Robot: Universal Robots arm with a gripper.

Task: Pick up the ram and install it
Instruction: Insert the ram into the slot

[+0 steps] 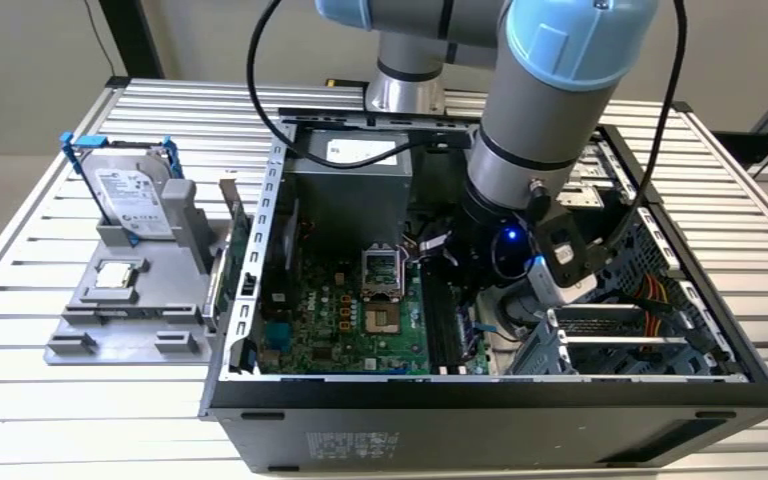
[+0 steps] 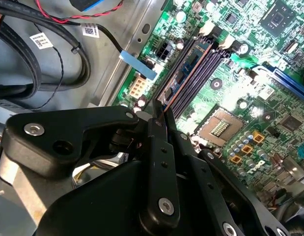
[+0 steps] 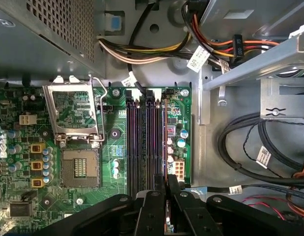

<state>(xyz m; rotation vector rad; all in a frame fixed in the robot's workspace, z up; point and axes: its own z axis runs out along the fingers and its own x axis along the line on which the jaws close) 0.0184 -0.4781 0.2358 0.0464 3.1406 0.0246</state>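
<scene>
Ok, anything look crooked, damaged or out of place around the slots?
Nothing looks damaged. The ram runs parallel to the black slots, one end in the gripper. Only oddity: the processor socket is empty, its cover raised.

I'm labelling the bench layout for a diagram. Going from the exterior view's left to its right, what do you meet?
Hard drive upright in the grey holder → open computer case with the green motherboard → robot arm reaching down into the case.

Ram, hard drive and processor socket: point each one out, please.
the ram (image 2: 188,66), second wrist view, on its flat side near mid-length.
the hard drive (image 1: 128,195), exterior view, middle of its silver face.
the processor socket (image 3: 79,168), first wrist view, centre of its pin field.
</scene>
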